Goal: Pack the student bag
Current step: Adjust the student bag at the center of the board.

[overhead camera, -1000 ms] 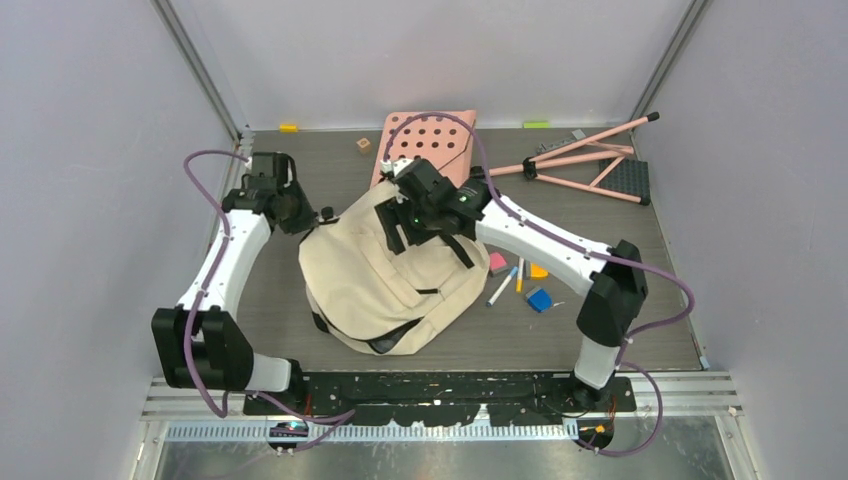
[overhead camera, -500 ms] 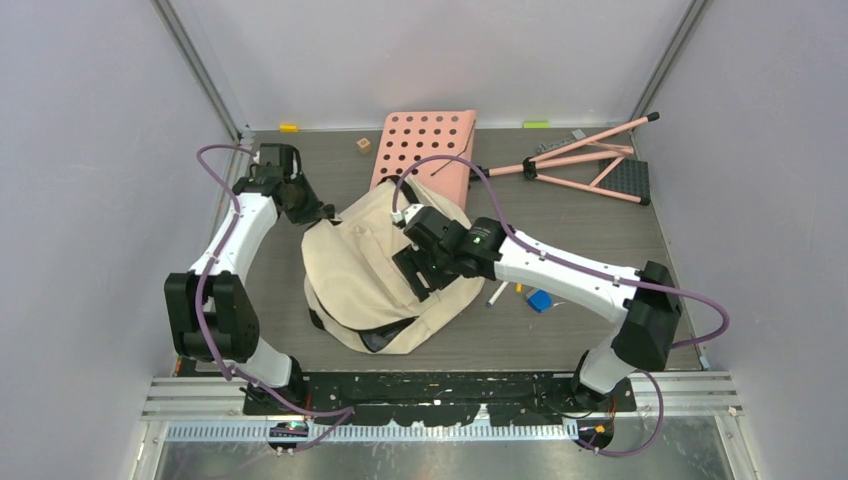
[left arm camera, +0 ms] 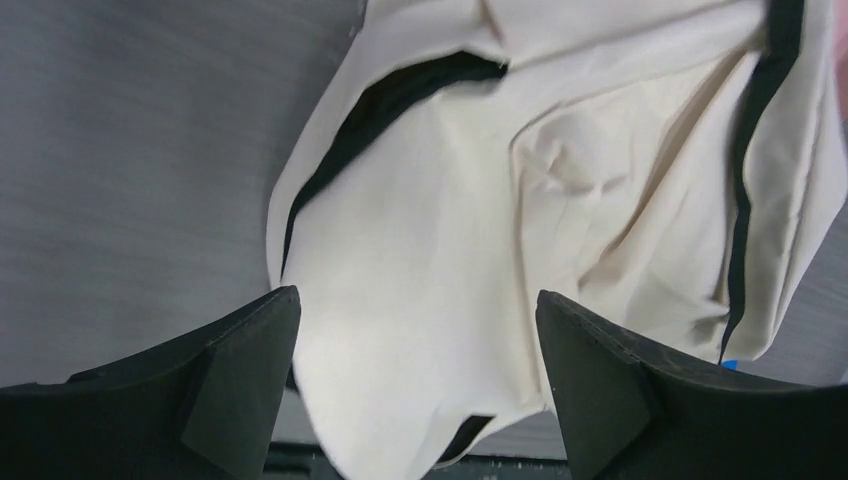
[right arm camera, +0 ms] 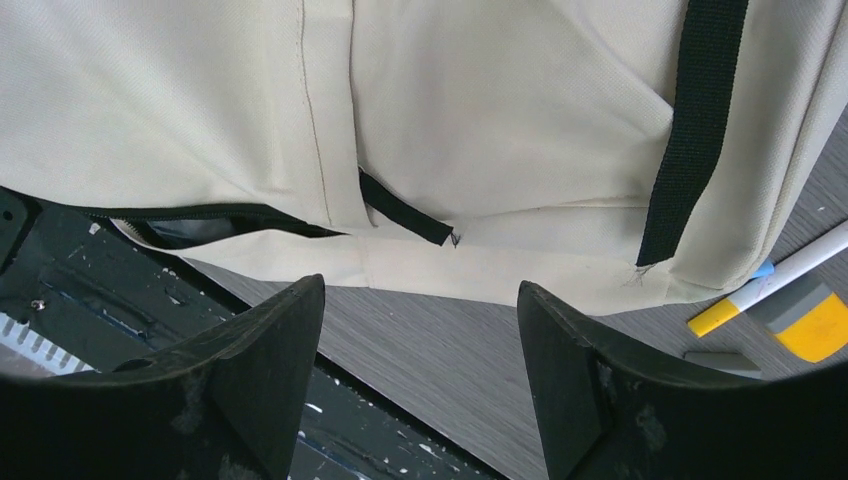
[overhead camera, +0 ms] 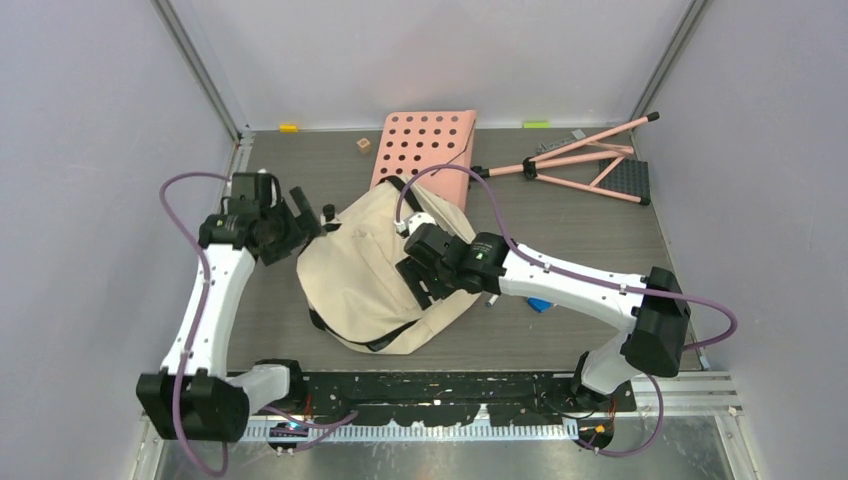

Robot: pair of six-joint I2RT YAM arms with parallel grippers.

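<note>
As the left gripper [left arm camera: 413,300] gapes by the student bag [left arm camera: 600,150], the right gripper [right arm camera: 420,290] (also empty) stands spread.

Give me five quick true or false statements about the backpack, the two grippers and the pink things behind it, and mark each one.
1. The student bag lies on the table between the two arms. True.
2. The left gripper is clamped on the bag's fabric. False: its jaws stand open, gripping nothing.
3. The pink perforated board lies beyond the bag's far side. True.
4. The right gripper holds a marker. False: it is open and empty over the bag; the marker lies on the table beside the bag.
5. The pink folding stand stands upright. False: it lies flat on the table at the far right.
</note>
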